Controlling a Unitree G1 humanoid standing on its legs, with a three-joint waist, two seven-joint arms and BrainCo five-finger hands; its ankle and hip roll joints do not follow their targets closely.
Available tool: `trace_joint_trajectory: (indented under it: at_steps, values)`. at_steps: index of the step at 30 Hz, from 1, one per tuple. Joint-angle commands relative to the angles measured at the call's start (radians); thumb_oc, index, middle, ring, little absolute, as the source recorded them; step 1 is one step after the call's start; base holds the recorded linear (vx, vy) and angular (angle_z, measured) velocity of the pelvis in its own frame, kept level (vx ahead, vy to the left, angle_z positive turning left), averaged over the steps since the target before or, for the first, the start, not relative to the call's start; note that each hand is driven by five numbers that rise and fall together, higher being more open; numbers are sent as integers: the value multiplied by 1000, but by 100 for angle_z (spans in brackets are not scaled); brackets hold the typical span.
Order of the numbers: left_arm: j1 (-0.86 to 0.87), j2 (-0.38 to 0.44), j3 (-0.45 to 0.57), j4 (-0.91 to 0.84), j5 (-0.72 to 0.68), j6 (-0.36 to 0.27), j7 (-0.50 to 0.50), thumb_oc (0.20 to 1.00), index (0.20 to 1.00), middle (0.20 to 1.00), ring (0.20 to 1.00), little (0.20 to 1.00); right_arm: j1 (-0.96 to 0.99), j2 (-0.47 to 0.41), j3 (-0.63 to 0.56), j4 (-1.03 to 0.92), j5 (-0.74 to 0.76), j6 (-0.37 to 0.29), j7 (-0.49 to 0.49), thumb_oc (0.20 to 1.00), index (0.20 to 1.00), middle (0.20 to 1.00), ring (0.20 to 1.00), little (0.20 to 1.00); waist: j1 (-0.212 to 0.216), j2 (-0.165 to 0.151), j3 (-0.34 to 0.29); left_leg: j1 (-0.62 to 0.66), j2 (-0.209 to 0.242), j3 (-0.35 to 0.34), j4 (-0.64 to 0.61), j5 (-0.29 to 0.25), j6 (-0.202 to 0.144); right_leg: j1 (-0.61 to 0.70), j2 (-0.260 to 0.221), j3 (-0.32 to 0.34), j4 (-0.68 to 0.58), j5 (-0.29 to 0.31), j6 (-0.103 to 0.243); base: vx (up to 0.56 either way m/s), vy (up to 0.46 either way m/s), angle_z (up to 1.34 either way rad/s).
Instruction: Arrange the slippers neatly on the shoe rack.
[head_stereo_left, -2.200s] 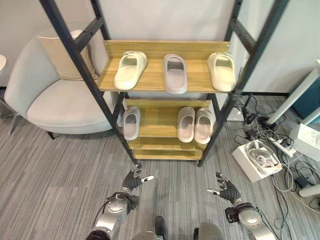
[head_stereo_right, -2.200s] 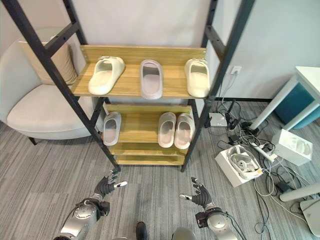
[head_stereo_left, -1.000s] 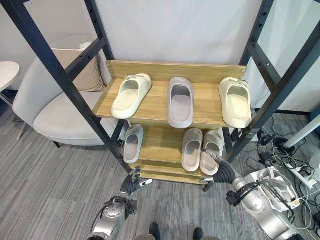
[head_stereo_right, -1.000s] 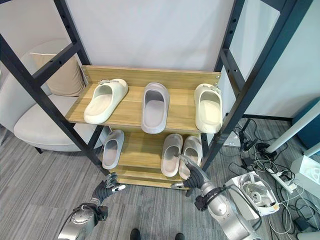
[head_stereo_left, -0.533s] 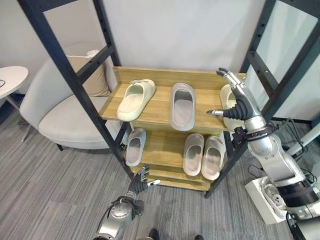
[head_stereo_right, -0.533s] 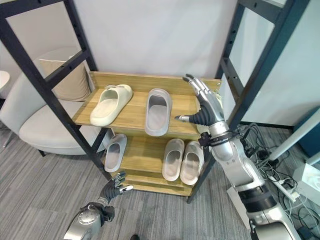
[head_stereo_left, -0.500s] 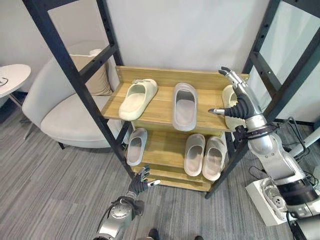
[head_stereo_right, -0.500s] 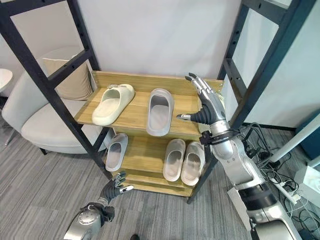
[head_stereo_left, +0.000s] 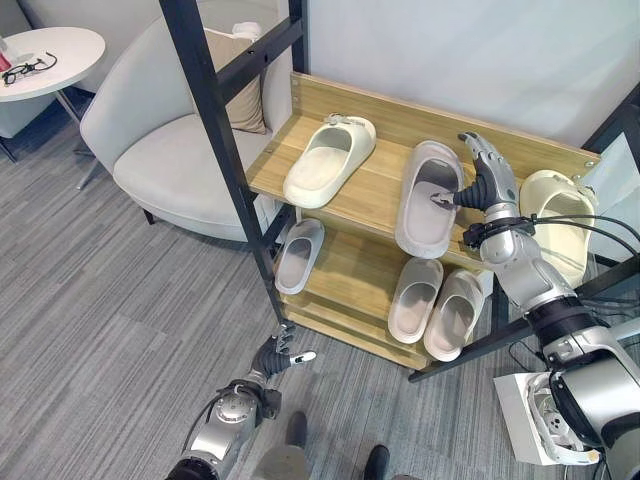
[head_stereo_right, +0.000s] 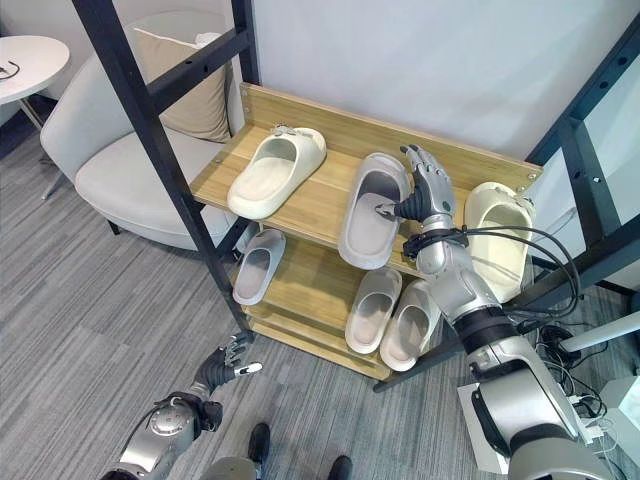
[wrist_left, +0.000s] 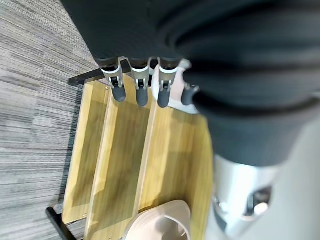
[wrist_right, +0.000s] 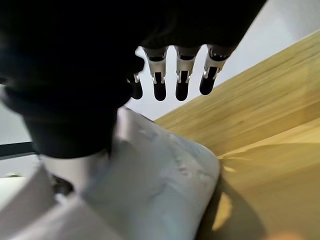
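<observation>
Two wooden shelves of the black-framed shoe rack (head_stereo_left: 225, 150) hold six slippers beside a grey armchair (head_stereo_left: 160, 150): on top a cream slipper (head_stereo_left: 328, 160) angled at the left, a grey slipper (head_stereo_left: 428, 196) in the middle and a cream slipper (head_stereo_left: 556, 222) at the right; below, a single grey slipper (head_stereo_left: 298, 255) and a beige pair (head_stereo_left: 437, 305). The right hand (head_stereo_right: 424, 192) hovers over the middle grey slipper's right side with fingers straight and thumb tip at its rim, grasping nothing. The left hand (head_stereo_left: 277, 356) hangs low over the carpet, fingers loosely spread and empty.

Silver-grey arms, dark ribbed wrist covers, silver dark-tipped fingers (head_stereo_right: 424, 172).
</observation>
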Motion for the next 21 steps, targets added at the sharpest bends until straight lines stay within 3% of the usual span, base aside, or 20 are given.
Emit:
trace_joint_trajectory:
  at_steps: [1,2,9,11,13,15,16,17,18,21]
  values:
    - [-71,12,-25,-9,-25,-67,20,1000,1000,1000,1000,1000,-130,-2,52,80,-43,53,-38,260,260,260,260,260,25,-48,27,-20,24,7,119,-149,0,20,-79,41,52,-61,88,-28,29,7]
    - [-71,12,-25,-9,-25,-67,20,1000,1000,1000,1000,1000,-132,-2,53,82,-43,52,-40,200,200,200,200,200,24,-49,28,-21,24,7,119,-149,0,20,-79,42,52,-61,88,0,0,0]
    - [-71,13,-37,-14,-32,-63,29,1000,1000,1000,1000,1000,-175,16,47,179,53,55,-53,200,200,200,200,200,12,-42,20,-14,22,10,108,-145,-1,16,-79,48,48,-56,88,0,0,0]
    - [-73,11,-27,-16,-21,-53,42,1000,1000,1000,1000,1000,-156,26,22,70,99,37,-76,200,200,200,200,200,-1,-38,17,-6,21,15,102,-145,0,15,-79,56,46,-55,87,0,0,0]
    - [-70,4,-9,-12,-8,-42,60,1000,1000,1000,1000,1000,-63,45,-49,-172,115,17,-108,200,200,200,200,200,-14,-34,14,5,21,18,94,-145,1,17,-78,60,47,-59,86,37,1,-4]
    - [-62,-8,27,-12,17,-35,81,1000,1000,1000,1000,1000,136,103,-191,-571,145,-95,-140,200,200,200,200,200,-39,-25,7,16,22,20,86,-147,2,15,-79,65,52,-68,85,53,-27,4]
    - [-55,-9,39,-24,15,-37,89,1000,1000,1000,1000,1000,199,158,-192,-706,223,-166,-102,200,200,200,200,200,-47,-22,7,19,22,25,86,-146,2,13,-78,68,54,-69,84,0,0,0]
    - [-51,-7,39,-26,16,-36,89,1000,1000,1000,1000,1000,209,160,-195,-717,224,-163,-97,200,200,200,200,200,-47,-23,4,20,22,24,85,-146,2,14,-78,68,54,-70,84,-1,-42,-10]
    - [-28,-5,58,-52,2,-35,90,1000,1000,1000,1000,1000,276,218,-116,-866,390,-250,30,200,200,200,200,200,-57,-20,6,26,24,35,84,-143,0,12,-77,74,56,-71,82,-12,-36,-13]
    - [-17,-4,71,-71,-5,-39,94,1000,1000,1000,1000,1000,321,226,3,-948,478,-267,170,200,200,200,200,200,-62,-16,15,27,29,42,88,-140,-4,5,-77,77,64,-75,80,-29,-33,-22]
